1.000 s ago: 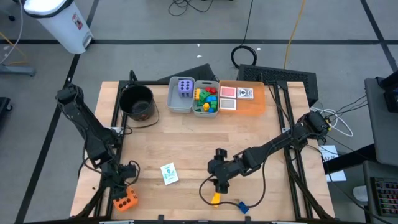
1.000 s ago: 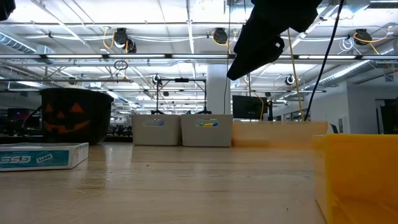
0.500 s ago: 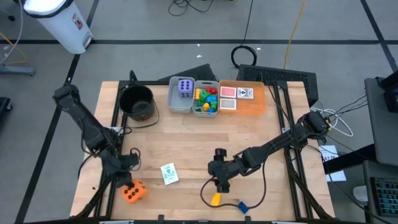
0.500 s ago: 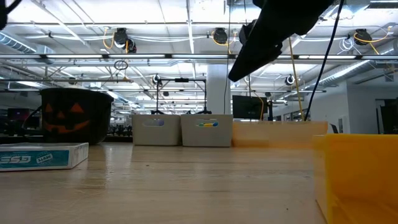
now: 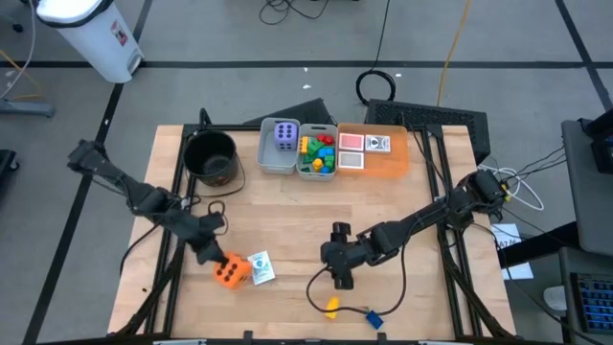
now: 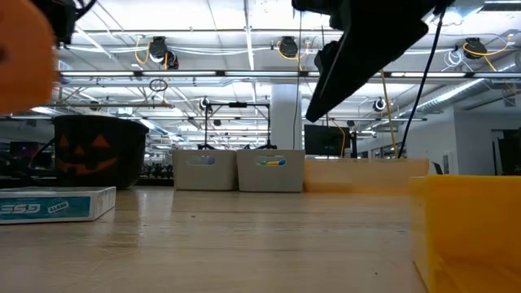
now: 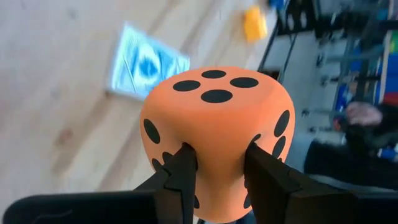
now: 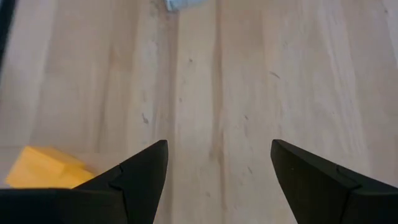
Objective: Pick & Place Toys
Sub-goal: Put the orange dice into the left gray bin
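- Left gripper (image 7: 214, 163): fingers pressed against two sides of the orange die (image 7: 214, 124), clamped on it. High view puts the die (image 5: 228, 271) just beside the picture card (image 5: 260, 267) at the table's (image 5: 287, 211) front left; low view suggests it is off the surface, with its lower edge well above the table top.
- Right gripper (image 8: 217, 165): fingers spread wide, holding nothing, over bare wood near the front centre.
- Yellow brick (image 5: 331, 306) lies just in front of the right gripper, blue brick (image 5: 374, 317) near it.
- Purple die (image 5: 285, 134) sits in the left grey bin (image 5: 264, 153); small bricks in the neighbouring bin; three cards on the orange tray (image 5: 393, 161).
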`<state>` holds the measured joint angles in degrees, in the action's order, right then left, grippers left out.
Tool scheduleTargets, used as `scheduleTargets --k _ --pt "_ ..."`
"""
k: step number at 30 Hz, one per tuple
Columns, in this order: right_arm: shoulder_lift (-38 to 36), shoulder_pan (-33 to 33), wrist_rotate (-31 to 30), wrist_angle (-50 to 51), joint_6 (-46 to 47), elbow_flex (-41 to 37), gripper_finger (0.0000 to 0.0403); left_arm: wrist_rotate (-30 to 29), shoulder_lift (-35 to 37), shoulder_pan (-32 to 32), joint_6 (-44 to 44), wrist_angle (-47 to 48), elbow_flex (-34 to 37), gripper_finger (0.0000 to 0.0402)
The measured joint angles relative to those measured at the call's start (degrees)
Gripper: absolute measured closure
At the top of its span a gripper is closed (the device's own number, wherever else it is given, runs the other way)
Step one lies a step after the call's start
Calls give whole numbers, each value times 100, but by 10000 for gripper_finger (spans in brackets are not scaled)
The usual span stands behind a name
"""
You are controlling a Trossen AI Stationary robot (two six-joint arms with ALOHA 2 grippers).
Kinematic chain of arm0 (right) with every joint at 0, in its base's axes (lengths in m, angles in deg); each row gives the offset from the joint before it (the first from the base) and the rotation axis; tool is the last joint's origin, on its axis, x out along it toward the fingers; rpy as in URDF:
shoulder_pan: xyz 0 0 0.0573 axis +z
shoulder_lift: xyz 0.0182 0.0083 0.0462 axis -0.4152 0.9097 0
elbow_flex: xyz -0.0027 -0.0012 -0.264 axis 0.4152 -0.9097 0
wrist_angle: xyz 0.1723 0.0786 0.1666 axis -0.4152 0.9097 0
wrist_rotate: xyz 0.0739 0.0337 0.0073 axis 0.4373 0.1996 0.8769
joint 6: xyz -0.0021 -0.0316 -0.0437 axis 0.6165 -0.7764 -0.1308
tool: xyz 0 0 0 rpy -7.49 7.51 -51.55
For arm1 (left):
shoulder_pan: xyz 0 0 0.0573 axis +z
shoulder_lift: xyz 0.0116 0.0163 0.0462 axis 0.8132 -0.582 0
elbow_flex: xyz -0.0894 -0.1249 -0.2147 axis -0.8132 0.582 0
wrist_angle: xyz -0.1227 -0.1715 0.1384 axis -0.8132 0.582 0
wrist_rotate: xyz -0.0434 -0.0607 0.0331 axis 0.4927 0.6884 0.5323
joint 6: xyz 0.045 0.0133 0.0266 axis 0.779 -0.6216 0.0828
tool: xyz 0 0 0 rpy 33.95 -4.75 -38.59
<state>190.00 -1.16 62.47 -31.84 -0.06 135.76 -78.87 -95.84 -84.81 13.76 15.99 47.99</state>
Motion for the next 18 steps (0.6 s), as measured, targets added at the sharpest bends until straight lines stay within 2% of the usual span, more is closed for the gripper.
scheduleTargets --k 8,13,18 --pt "-432 -283 -90 30 -16 -265 129 15 253 1391 517 -520 -132 295" --pt "-1204 -557 -501 -606 361 -1055 129 52 239 2360 1342 -438 -654 295" --pt "-2033 -855 -660 -1683 793 -2029 129 151 24 3462 2105 228 -1223 295"
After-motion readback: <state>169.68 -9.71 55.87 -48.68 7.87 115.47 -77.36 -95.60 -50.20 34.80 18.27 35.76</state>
